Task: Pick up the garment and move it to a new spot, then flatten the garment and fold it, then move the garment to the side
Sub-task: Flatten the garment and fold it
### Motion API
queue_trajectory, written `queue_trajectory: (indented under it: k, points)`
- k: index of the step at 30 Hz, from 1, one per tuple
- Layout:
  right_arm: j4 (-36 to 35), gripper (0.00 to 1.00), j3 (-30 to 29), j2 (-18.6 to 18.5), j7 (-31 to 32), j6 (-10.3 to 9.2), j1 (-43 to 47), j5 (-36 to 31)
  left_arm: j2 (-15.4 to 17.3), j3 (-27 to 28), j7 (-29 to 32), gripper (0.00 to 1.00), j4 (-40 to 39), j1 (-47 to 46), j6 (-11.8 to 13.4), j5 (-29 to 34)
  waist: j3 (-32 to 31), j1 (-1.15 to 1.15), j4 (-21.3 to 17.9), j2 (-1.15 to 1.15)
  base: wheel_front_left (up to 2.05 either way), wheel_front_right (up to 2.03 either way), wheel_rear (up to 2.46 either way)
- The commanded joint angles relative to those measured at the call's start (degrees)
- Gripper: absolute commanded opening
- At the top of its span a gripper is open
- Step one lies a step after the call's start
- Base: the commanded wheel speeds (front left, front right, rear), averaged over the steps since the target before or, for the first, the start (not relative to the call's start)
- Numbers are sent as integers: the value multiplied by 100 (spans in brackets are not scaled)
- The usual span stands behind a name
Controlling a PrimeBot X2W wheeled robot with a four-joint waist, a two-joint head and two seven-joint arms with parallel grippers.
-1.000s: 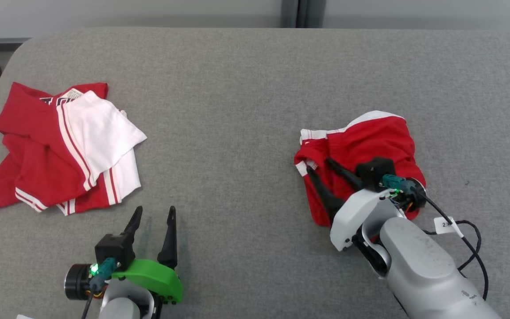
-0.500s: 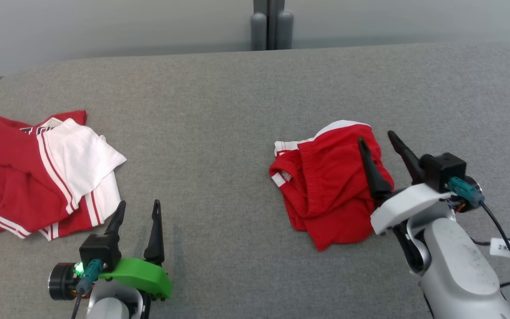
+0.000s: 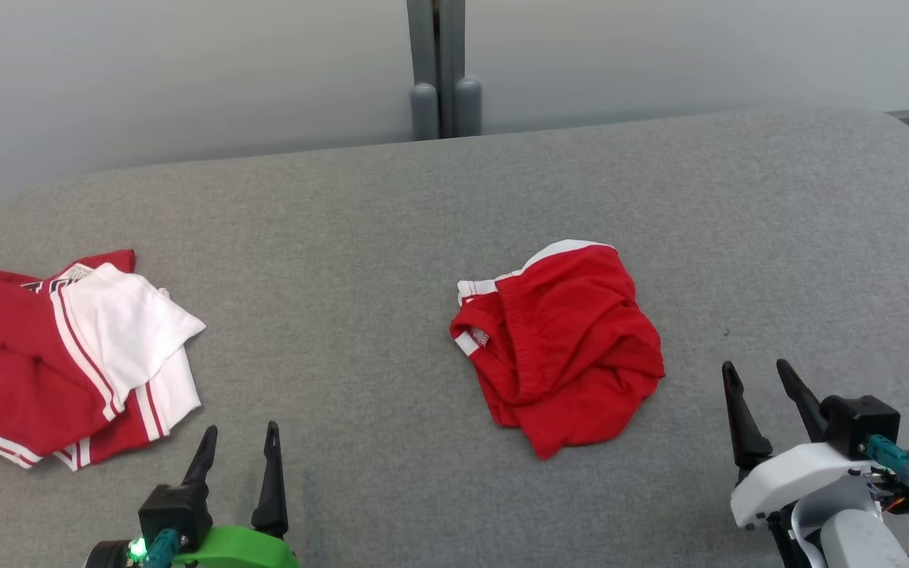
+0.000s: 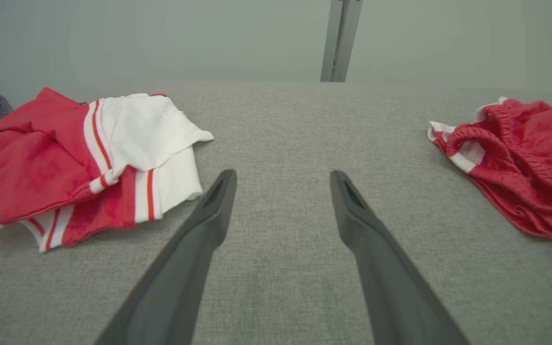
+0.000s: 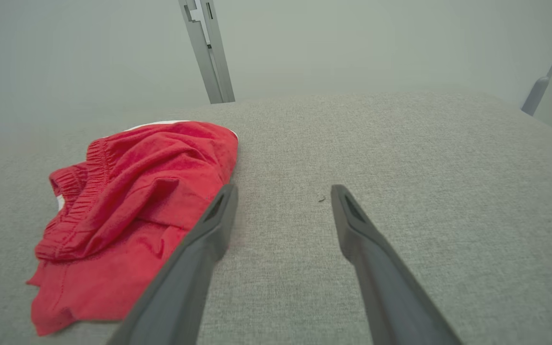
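**Spotter:** Where's the garment?

**Me:** The red garment lies bunched mid-surface, with its elastic waistband toward my left. My right gripper hovers near its right edge without touching it. My left gripper is well apart from it, by the red-and-white pile. Both pairs of fingers are spread wide and hold nothing.

**Spotter:** And the next step?

**Me:** Flattening, I'd judge. I'd bring my right arm in alone and pinch the garment's right edge, then lay the cloth down smooth. I'd take care not to catch a buried fold.
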Motion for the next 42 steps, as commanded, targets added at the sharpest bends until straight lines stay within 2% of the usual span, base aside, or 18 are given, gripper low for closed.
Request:
queue_trajectory:
  k: [1,10,20,22,24,25,26,27,28,35,42]
  points:
    - [3,100,0,-21,-26,-11,67,1,17,-14,-3,100,-49,79,47,-22,-22,0,-37,0,0,0,0]
    - [138,100,308,-20,-26,-11,-165,-73,17,-147,-2,100,-85,-129,49,-46,132,0,55,0,0,0,0]
    - [1029,100,669,-22,-26,-11,-939,-618,17,-247,-2,100,-16,-316,-27,-70,465,0,290,0,0,0,0]
    - [1164,94,663,-21,-26,-11,-1044,-690,17,-246,-3,100,-5,-346,-46,-63,508,0,336,0,0,0,0]
    - [1278,80,648,-21,-26,-11,-1121,-734,17,-238,-3,100,9,-371,-55,-51,546,0,377,0,0,0,0]
    - [1328,61,638,-21,-26,-11,-1162,-751,17,-231,-2,100,15,-371,-60,-43,557,0,393,0,0,0,0]
    - [1371,49,641,-21,-26,-11,-1188,-767,17,-228,-3,100,19,-371,-67,-35,563,0,406,0,0,0,0]
    - [1406,22,648,-21,-26,-11,-1216,-778,17,-222,-3,100,22,-377,-76,-28,568,0,419,0,0,0,0]
    - [1432,0,658,-21,-27,-11,-1228,-785,17,-216,-2,100,23,-383,-81,-24,569,0,426,0,0,0,0]
    - [1052,0,782,-21,-27,-11,-952,-602,17,-191,-3,100,6,-328,-75,-36,495,0,402,0,0,0,0]
    - [67,0,681,-23,-26,-11,-64,-428,17,-214,-2,100,-25,-238,-43,-91,462,0,276,0,0,0,0]
